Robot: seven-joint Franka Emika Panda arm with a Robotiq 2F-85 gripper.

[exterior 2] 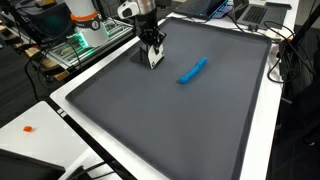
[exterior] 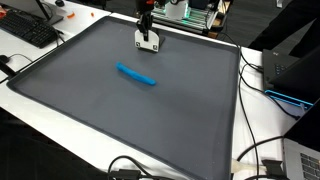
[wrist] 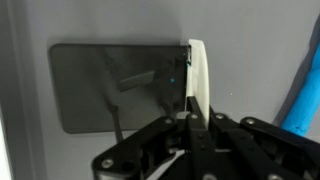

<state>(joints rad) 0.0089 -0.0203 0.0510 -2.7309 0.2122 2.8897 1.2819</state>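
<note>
Near the far edge of the grey worktop [exterior: 70, 95], our claw [exterior: 147, 36] pinched a thin white slab [wrist: 199, 80]; we judged that narrow hold might slip.

Surface [exterior: 90, 110] is plain dark grey, no pattern, with a white border. Marker [exterior: 136, 75] is bright blue. Block [exterior: 148, 41] at 12 o'clock is white, jaws are black.
</note>
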